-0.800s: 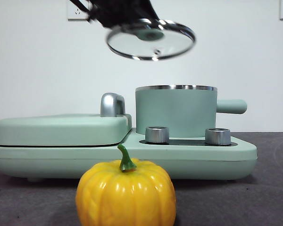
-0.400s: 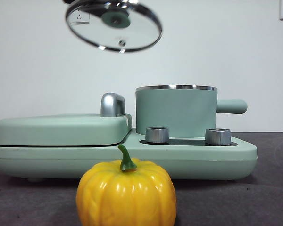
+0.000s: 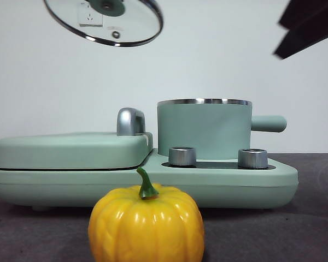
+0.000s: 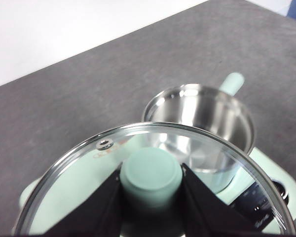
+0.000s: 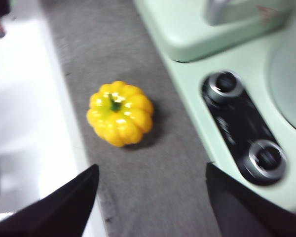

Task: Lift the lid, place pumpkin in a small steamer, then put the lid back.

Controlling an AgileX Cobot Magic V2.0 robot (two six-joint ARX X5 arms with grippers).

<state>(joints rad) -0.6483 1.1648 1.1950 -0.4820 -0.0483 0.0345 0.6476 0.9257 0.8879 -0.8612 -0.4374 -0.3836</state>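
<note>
Holding: the left gripper is clamped on the mint-green knob of the lid, one black jaw on each side of the knob.
Lid: it hangs tilted in the air, high above the flat cover that lies beside the small steamer; in the front view the lid is up and off to the side of the steamer, well apart from it, not over its mouth.
Steamer: uncovered, upright, its steel rim bare; the left wrist view shows its shiny inside with nothing in it, and its stubby handle points away from the flat cover.
Right gripper: the right gripper has its jaws spread wide with nothing between them; it hovers high over the table off to the steamer's handle side, away from the pumpkin. In the front view a dark arm tip shows at an upper corner, above the steamer's handle side.
Pumpkin: the pumpkin sits upright on the table in front of the base, nearer the camera than the steamer, stem up, untouched.
Base: two silver knobs stand just in front of the steamer.
</note>
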